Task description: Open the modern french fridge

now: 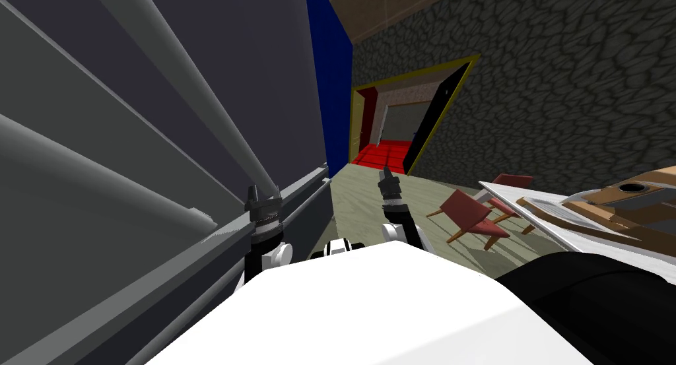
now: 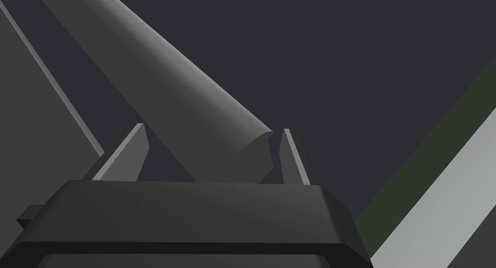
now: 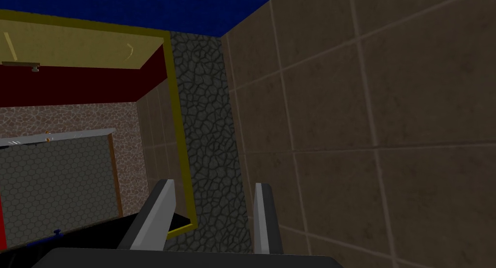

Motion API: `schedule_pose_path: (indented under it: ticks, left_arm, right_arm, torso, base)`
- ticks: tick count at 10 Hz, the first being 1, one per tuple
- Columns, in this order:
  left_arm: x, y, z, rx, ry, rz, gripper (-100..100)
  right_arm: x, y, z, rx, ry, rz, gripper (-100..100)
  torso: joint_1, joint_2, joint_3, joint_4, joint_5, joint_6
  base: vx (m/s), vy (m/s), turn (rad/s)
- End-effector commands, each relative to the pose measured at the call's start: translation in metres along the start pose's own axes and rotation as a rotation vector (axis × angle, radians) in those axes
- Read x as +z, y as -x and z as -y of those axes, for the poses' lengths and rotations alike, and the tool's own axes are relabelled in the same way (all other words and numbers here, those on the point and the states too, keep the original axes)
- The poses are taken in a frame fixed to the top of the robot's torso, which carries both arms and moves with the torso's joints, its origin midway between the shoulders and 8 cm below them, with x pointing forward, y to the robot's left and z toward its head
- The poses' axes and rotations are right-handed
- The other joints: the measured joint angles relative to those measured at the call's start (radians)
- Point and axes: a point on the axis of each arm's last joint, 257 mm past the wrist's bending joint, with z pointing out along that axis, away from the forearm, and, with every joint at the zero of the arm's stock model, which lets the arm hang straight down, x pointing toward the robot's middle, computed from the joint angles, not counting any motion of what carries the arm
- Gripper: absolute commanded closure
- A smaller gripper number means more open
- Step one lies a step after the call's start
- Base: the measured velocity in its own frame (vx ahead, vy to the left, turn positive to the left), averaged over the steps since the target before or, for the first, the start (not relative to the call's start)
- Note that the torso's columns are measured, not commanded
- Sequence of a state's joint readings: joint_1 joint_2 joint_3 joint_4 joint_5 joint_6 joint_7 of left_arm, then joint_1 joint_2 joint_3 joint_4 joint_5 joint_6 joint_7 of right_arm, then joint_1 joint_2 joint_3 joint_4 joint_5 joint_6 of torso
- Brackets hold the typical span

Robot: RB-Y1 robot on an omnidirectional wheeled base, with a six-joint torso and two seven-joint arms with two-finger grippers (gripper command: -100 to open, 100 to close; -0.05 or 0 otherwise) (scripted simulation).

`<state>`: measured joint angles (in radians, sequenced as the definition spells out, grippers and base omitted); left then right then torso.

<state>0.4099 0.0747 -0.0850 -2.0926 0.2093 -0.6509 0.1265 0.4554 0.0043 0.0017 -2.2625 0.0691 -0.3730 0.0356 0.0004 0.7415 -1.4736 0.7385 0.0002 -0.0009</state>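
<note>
The fridge's dark grey door (image 1: 132,117) stands close on my left, crossed by a long light grey bar handle (image 1: 211,97); a second handle (image 1: 99,169) runs beside it. My left gripper (image 1: 263,197) is at the lower end of the first handle. In the left wrist view that handle's end (image 2: 184,86) lies between the fingers of the left gripper (image 2: 213,129), which is open: one finger is almost on the bar, the other stands apart from it. The door (image 2: 339,61) looks closed. My right gripper (image 1: 386,175) hangs over the floor, open and empty (image 3: 214,183).
A blue wall (image 1: 333,84) ends the fridge side. A yellow-framed doorway (image 1: 409,123) lies ahead, with red floor beyond. Red chairs (image 1: 472,212) and a white table (image 1: 528,206) carrying wooden items stand to my right. Pale floor runs between.
</note>
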Motion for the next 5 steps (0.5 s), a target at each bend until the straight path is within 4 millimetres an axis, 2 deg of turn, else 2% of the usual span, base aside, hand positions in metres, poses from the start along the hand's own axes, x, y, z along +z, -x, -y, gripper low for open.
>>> schedule_pose_path:
  ticks: [1,3,4,5]
  left_arm:
    - [-0.007,0.003,-0.007,0.003,-0.004,0.002,100]
    - [-0.006,0.001,-0.008,-0.002,-0.006,-0.001,100]
    - [-0.003,0.009,-0.003,0.030,-0.017,0.029,100]
    - [-0.001,0.013,0.000,0.046,-0.023,0.044,100]
  right_arm:
    - [0.000,0.000,0.000,0.000,0.000,0.000,0]
    - [0.000,0.000,0.000,0.000,0.000,0.000,0]
    - [0.000,0.000,0.000,0.000,0.000,0.000,0]
    - [0.000,0.000,0.000,0.000,0.000,0.000,0]
  torso:
    - [0.001,0.001,0.001,-0.001,0.001,-0.002]
    - [0.004,0.001,0.001,0.000,0.002,-0.003]
    - [0.004,0.000,0.000,0.001,0.001,-0.003]
    - [-0.008,0.000,0.000,0.001,-0.002,-0.004]
  base:
    - [-0.039,-0.005,-0.018]
    - [-0.026,-0.009,-0.009]
    - [0.046,-0.231,0.198]
    - [0.014,-0.378,0.325]
